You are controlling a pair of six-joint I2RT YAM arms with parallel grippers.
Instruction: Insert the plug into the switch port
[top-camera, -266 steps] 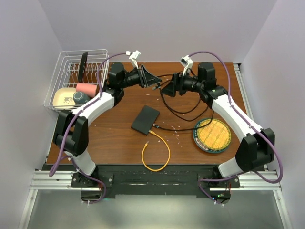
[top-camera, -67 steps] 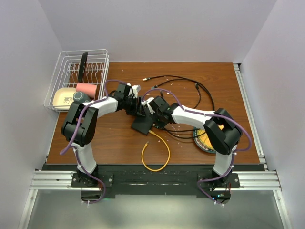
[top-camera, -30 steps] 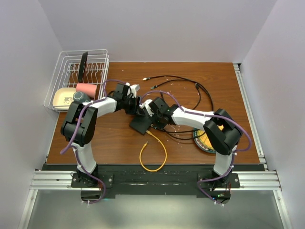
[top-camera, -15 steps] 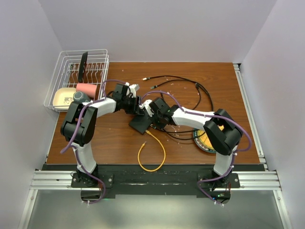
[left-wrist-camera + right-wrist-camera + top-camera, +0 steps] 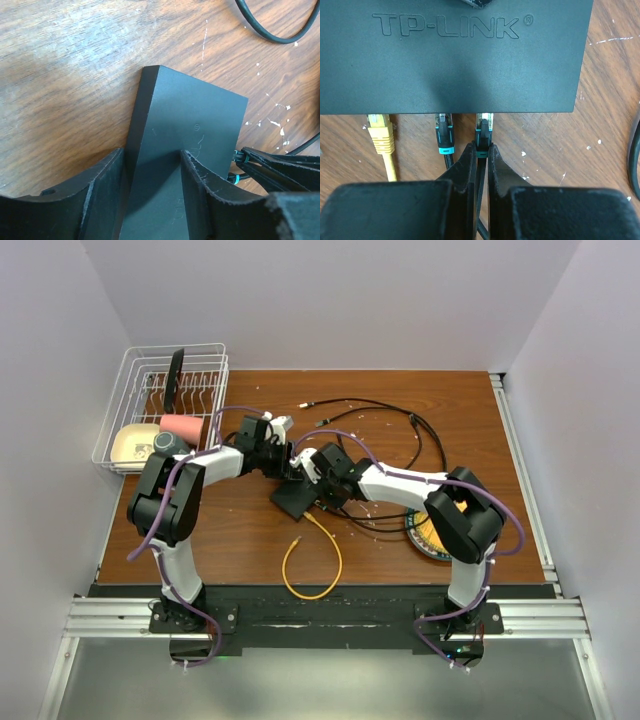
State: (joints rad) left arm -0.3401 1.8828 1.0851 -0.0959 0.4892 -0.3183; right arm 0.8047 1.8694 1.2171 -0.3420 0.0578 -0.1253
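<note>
The switch [image 5: 293,500] is a flat black box marked TP-LINK [image 5: 455,55], lying on the wooden table. My left gripper [image 5: 152,170] is closing on its far end: one finger [image 5: 97,195] is against its side wall and the other [image 5: 207,200] lies on its top face. My right gripper [image 5: 482,147] is shut on the plug [image 5: 484,131], black with a teal band. The plug's clear tip sits at the port edge, level with a second black plug [image 5: 443,134] beside it. A yellow plug [image 5: 381,134] sits in a port further left.
The yellow cable [image 5: 312,565] loops toward the near table edge. Black cables [image 5: 400,422] sprawl over the far middle. A round yellow-and-dark plate [image 5: 425,532] lies partly under my right arm. A wire dish rack [image 5: 165,405] stands at the far left.
The switch has crept slightly left, and both grippers have come down to it. The yellow cable loop has slid left. The left gripper is wider open than before, and the right one has closed on the plug.
</note>
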